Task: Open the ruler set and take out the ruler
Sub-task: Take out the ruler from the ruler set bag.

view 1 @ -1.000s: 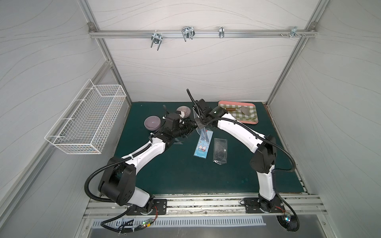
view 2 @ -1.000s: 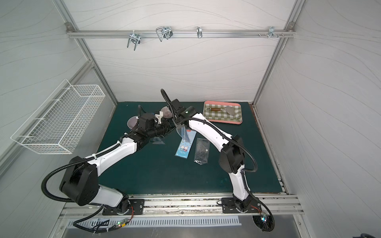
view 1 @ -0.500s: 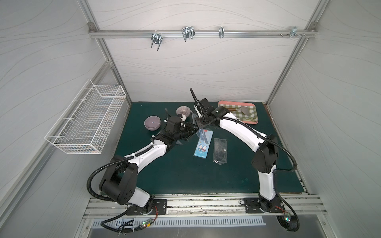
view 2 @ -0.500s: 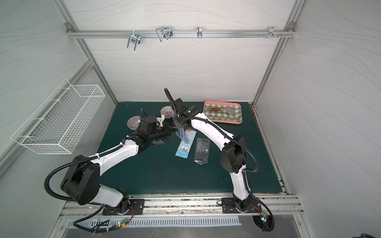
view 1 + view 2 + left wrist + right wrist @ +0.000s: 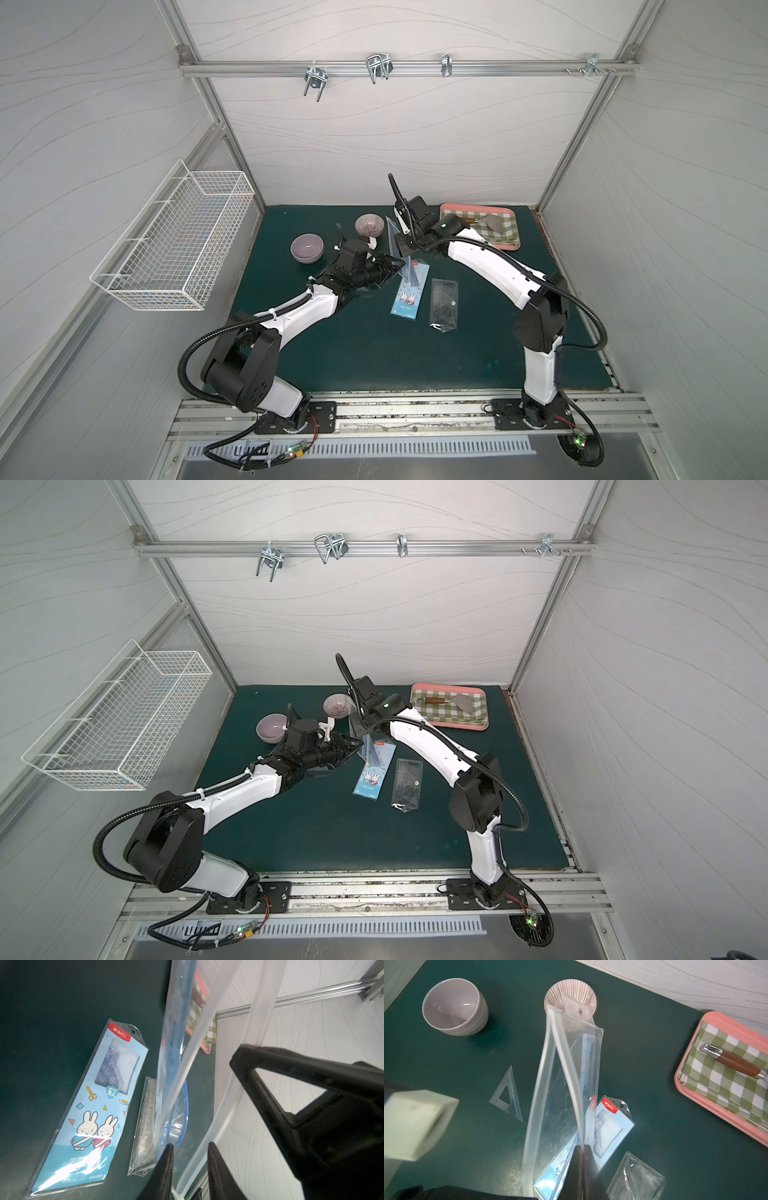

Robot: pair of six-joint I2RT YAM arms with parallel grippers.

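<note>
The ruler set is a clear zip pouch point(image 5: 560, 1093), held upright above the green mat with its mouth spread open; it also shows in both top views point(image 5: 395, 243) point(image 5: 368, 746). A blue ruler point(image 5: 586, 1057) stands inside it. My right gripper point(image 5: 582, 1148) is shut on one lip of the pouch mouth. My left gripper point(image 5: 190, 1145) is at the mouth from the left side point(image 5: 400, 264). Its jaws stand a little apart, and the other zip lip point(image 5: 209, 1132) runs between them without being pinched.
A blue rabbit-print packet point(image 5: 409, 291) and a clear packet point(image 5: 444, 305) lie on the mat under the pouch. A clear set square point(image 5: 507, 1097) lies nearby. A grey bowl point(image 5: 306, 248), a striped bowl point(image 5: 370, 225) and a pink tray point(image 5: 509, 246) stand at the back. A wire basket point(image 5: 178, 245) hangs on the left wall.
My left gripper has moved down a little, at the pouch mouth. The right gripper has kept its hold on the pouch and shifted slightly back.
</note>
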